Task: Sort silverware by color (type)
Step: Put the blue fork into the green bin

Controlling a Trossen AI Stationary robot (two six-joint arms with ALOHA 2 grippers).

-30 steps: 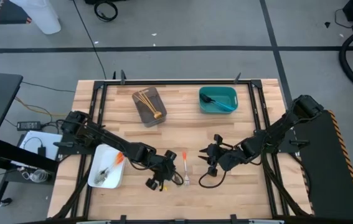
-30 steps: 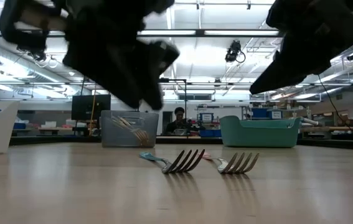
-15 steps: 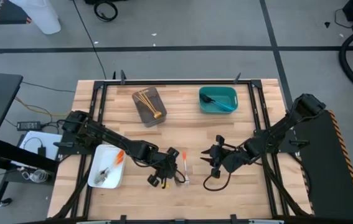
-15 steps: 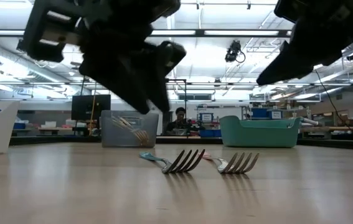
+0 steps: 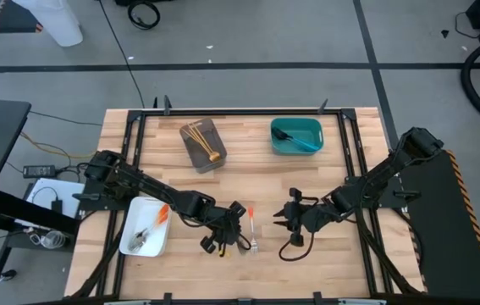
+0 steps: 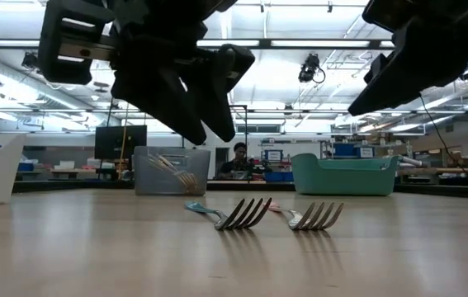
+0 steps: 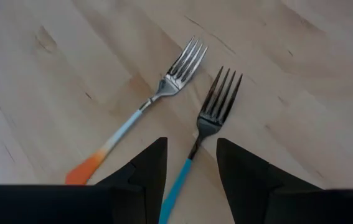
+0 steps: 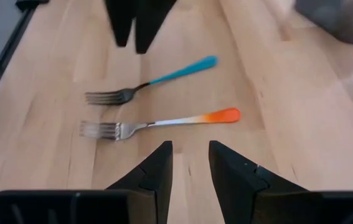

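Note:
Two forks lie flat and side by side on the wooden table. One has an orange handle. The other is blue-handled with dark tines. In the low view the blue one is on the left and the orange one on the right. My left gripper hangs open above the blue fork's handle, one finger on each side, clear of it. My right gripper is open too, hovering to the right of the forks.
At the far side stand a grey tray with gold forks and a teal tray with a dark and a blue fork. A white tray at the near left holds an orange-handled fork. A person sits in the room beyond.
My left gripper has barely moved, turning a little as it went. The forks have stayed where they were.

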